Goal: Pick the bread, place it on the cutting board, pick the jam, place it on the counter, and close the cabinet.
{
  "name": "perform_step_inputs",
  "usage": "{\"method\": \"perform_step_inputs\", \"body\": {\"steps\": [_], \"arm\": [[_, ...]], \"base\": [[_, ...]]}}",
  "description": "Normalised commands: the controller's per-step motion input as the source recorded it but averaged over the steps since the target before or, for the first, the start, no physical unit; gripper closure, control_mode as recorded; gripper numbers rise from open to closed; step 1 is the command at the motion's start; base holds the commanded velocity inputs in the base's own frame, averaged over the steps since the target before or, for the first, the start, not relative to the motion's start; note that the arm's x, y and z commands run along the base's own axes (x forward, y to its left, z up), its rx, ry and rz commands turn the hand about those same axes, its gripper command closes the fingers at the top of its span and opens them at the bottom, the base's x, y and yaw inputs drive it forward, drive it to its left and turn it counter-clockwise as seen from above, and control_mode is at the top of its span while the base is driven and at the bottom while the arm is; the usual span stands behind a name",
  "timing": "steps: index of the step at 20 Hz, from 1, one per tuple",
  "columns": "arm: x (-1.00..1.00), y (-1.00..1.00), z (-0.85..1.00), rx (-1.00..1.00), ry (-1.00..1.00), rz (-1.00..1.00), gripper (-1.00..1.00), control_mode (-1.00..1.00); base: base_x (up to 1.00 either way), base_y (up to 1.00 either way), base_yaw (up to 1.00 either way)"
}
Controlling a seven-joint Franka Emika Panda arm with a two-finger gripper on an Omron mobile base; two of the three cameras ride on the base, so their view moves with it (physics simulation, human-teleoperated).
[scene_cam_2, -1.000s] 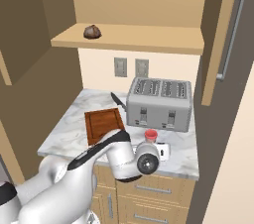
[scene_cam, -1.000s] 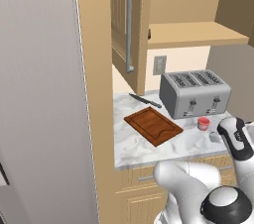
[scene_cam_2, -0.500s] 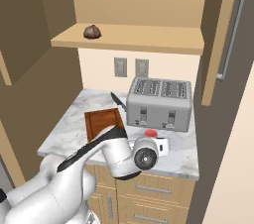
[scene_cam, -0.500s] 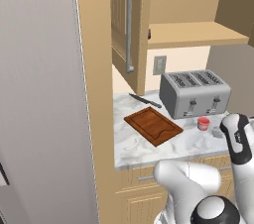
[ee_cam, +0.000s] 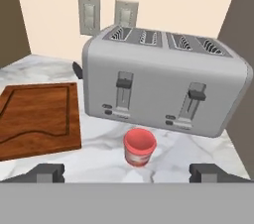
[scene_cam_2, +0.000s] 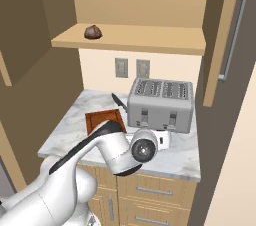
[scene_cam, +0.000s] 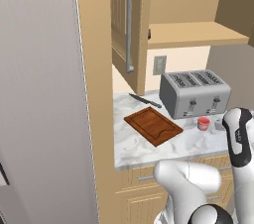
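The jam (ee_cam: 140, 146), a small red jar, stands on the marbled counter (ee_cam: 34, 67) just in front of the toaster. My gripper (ee_cam: 128, 172) is open, its two dark fingertips (ee_cam: 47, 172) spread wide on this side of the jar and apart from it. The reddish-brown cutting board (ee_cam: 37, 114) lies bare to the left of the jar. From the left base view I see the jam (scene_cam: 203, 123) right of the cutting board (scene_cam: 153, 125). The bread (scene_cam_2: 93, 32) sits on the shelf of the open cabinet (scene_cam_2: 130, 37), high above the counter.
A silver four-slot toaster (ee_cam: 163, 79) stands directly behind the jar. A black knife (scene_cam: 145, 100) lies behind the board. The cabinet doors (scene_cam: 124, 25) (scene_cam_2: 225, 35) hang open over the counter on both sides. A tall grey panel (scene_cam: 39, 94) stands at the left.
The arm's forward link has swung up and across in the right base view, now covering the jar there. The gripper stays open. The jam, the board and the bread have not moved.
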Motion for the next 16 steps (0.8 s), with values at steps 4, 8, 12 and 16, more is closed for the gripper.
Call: {"method": "perform_step_inputs", "body": {"steps": [4,8,12,16], "arm": [[-0.04,0.02,0.45,0.0,0.0,-0.02,-1.0,-1.0],[-0.01,0.01,0.43,0.0,0.0,-0.01,-1.0,-1.0],[0.0,0.0,0.43,0.0,0.0,0.0,-1.0,-1.0],[0.0,0.0,0.46,0.0,0.0,-0.02,-1.0,-1.0]], "base": [[0.0,0.0,0.0],[0.0,0.0,0.0],[0.0,0.0,0.0],[0.0,0.0,0.0]]}}
